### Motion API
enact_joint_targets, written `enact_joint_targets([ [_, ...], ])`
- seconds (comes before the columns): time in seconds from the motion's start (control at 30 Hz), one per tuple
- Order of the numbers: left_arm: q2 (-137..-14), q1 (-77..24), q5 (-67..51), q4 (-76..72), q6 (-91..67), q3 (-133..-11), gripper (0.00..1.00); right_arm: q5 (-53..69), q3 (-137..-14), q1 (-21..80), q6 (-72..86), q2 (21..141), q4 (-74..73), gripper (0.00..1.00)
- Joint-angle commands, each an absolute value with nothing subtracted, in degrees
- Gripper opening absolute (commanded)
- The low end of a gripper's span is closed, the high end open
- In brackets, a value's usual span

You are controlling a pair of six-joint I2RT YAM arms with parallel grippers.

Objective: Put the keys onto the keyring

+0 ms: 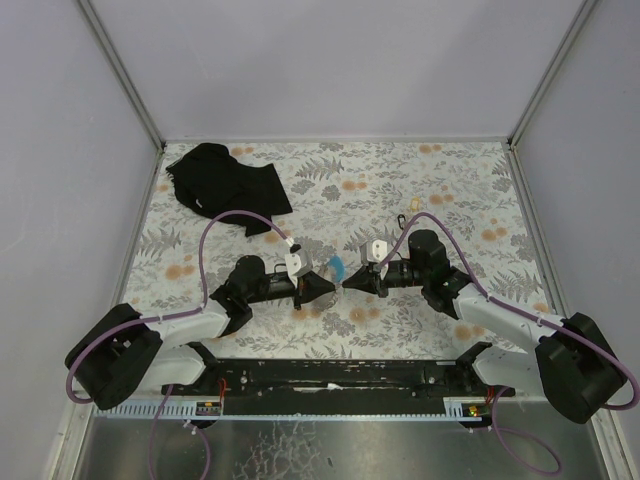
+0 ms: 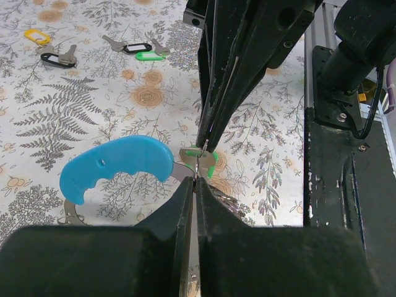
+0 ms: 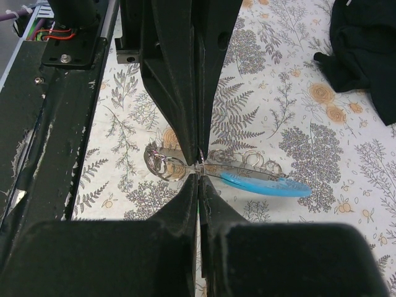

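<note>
Overhead, the left claw (image 1: 332, 288) and the right claw (image 1: 351, 283) meet tip to tip near the middle of the table (image 1: 450, 180). The keyring (image 1: 337, 266) is only a blue sliver just beyond them.

The left wrist view tells more. Both claws are clenched. The left one pinches the grey metal end of the blue band, and a green-tagged key (image 2: 208, 168) sits just under the right claw's tips. Whether the right claw nips that key or only thin wire, I cannot tell.

That view also shows the spare keys (image 2: 133, 47) plainly. They lie well apart on the far side, near a yellow tag (image 2: 36, 36).

The right wrist view adds wire loops (image 3: 253, 162) beside the band. The black cloth (image 3: 371, 49) lies at the far left of the table.
</note>
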State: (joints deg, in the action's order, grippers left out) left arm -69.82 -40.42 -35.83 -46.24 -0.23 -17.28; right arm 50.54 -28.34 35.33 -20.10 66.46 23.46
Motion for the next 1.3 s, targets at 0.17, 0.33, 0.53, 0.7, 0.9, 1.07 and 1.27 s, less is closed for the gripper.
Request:
enact_joint_targets([
  [0.17, -69.9, -40.1, -37.5, -51.7, -0.4, -17.2, 0.0, 50.0, -29.9, 36.0, -18.9, 65.9, 27.2, 0.0],
  [0.33, -69.8, -40.0, -37.4, -51.5, -0.3, -17.2, 0.0, 48.7, -29.4, 36.0, -18.6, 65.2, 27.8, 0.0],
  [0.53, -69.8, -40.1, -37.1, -51.4, 0.0, -17.1, 0.0, 47.9, -29.0, 36.0, -18.3, 64.4, 27.8, 0.0],
  [0.7, -69.8, -40.0, -36.3, -51.1, 0.1, -17.0, 0.0, 47.7, -28.8, 36.0, -18.1, 63.3, 27.5, 0.0],
  [0.9, -69.8, -40.1, -36.1, -51.0, 0.0, -17.0, 0.0, 48.8, -29.0, 36.1, -18.0, 63.9, 27.1, 0.0],
  [1.07, -69.6, -40.1, -36.2, -51.2, 0.0, -16.9, 0.0, 49.7, -29.4, 36.0, -18.4, 64.9, 26.3, 0.0],
  [1.27, -69.4, -40.1, -36.7, -51.5, 0.0, -16.9, 0.0, 49.2, -29.5, 36.0, -18.4, 65.3, 26.4, 0.0],
])
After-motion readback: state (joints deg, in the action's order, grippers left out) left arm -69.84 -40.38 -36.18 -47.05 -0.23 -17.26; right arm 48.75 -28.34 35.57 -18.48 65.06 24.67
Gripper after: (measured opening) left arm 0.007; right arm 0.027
